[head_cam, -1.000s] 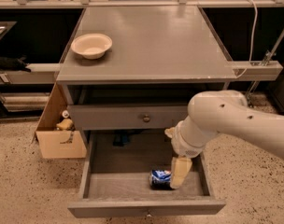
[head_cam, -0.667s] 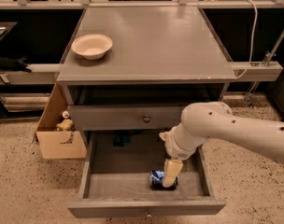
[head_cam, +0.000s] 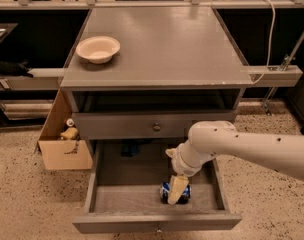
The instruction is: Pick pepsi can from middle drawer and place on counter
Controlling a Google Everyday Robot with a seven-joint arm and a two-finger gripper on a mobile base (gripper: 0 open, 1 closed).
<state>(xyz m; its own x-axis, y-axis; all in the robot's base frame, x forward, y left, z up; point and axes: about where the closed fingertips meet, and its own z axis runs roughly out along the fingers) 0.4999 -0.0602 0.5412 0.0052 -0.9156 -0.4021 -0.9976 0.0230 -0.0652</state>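
Cardboard box (head_cam: 62,151) on the floor at far left, beside the grey cabinet. Cream bowl (head_cam: 98,49) rests near the left edge of the counter surface (head_cam: 172,44). Below, the middle drawer (head_cam: 117,201) stands pulled open; the pepsi can (head_cam: 165,191) sits on its floor near the front wall, right of centre. Gripper (head_cam: 175,196) reaches into the drawer, partly covering the can; it is spread fully open. White arm (head_cam: 252,149) enters from the right

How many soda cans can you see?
1. The pepsi can lies near the front of the open middle drawer, right under the gripper, which reaches down into the drawer. The arm could be hiding another behind it.
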